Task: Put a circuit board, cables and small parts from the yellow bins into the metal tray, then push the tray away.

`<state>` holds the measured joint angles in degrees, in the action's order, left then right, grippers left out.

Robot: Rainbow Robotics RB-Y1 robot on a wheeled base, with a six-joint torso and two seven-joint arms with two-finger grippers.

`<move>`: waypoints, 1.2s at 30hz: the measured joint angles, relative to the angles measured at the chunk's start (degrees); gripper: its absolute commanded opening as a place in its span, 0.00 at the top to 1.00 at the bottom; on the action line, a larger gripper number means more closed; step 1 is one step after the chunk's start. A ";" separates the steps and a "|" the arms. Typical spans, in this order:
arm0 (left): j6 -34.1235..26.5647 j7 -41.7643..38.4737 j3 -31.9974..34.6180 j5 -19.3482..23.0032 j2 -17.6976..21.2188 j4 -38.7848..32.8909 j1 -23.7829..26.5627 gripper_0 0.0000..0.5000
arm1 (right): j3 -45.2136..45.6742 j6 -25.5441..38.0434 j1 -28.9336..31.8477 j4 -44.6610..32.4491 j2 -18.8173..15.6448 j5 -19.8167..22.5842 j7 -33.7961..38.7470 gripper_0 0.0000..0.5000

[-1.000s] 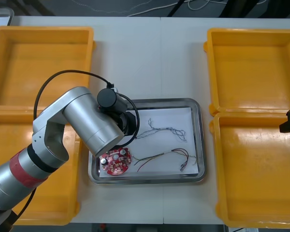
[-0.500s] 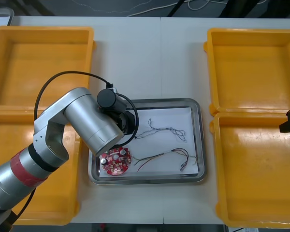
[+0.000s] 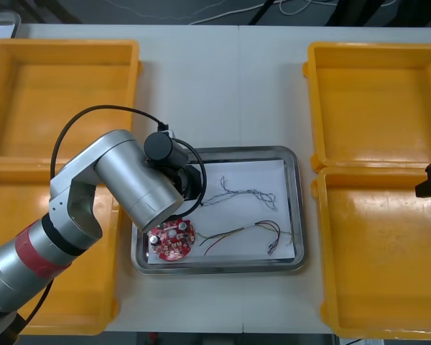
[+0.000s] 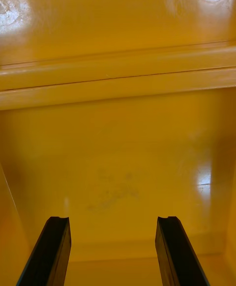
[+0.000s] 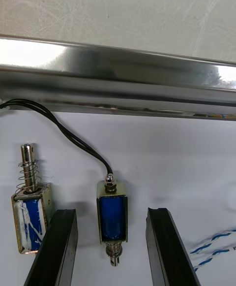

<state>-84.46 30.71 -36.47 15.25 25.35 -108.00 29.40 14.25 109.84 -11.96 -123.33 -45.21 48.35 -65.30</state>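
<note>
I am seeing the left gripper [image 5: 112, 213] hanging over the 9 o'clock side of the shiny rectangular metal tray [image 3: 296, 215]. Its black fingers are standing apart around a small metal part [image 5: 112, 227] with a blue body, and a gap is showing on each side. That part is lying on the tray's white liner, with a thin black cable [image 5: 73, 136] curving off its end. A second small metal part [image 5: 30, 217] is lying just outside one finger. The round red circuit board [image 3: 171, 239] is sitting at the tray's 7 o'clock corner. The twisted blue and white cable [image 3: 244, 192] is lying near the tray's middle, and the red and yellow cable [image 3: 244, 231] is stretching toward 4 o'clock. At the table's 3 o'clock edge, the right gripper [image 4: 112, 219] is waiting with its jaws wide apart over an orange-looking yellow plastic bin [image 4: 118, 168], gripping nothing
</note>
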 measured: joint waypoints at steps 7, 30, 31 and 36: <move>-5.81 0.00 0.21 0.78 0.03 -4.80 0.00 0.18 | 0.00 0.00 0.00 0.00 0.00 0.00 0.00 0.00; -22.69 0.00 13.68 18.74 3.21 -10.75 4.87 0.19 | 0.00 0.00 0.00 -0.01 0.00 0.00 0.00 0.00; -23.17 0.01 14.54 19.41 3.67 -10.99 4.97 0.18 | 0.00 0.00 0.00 -0.01 0.00 0.00 0.00 0.00; -24.90 0.08 18.60 22.33 6.36 -12.52 5.07 0.18 | 0.00 0.00 0.06 -0.03 0.14 0.28 0.00 0.00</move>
<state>-109.36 30.79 -17.87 37.58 31.71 -120.53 34.46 14.24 109.84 -11.90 -123.36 -45.07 48.63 -65.30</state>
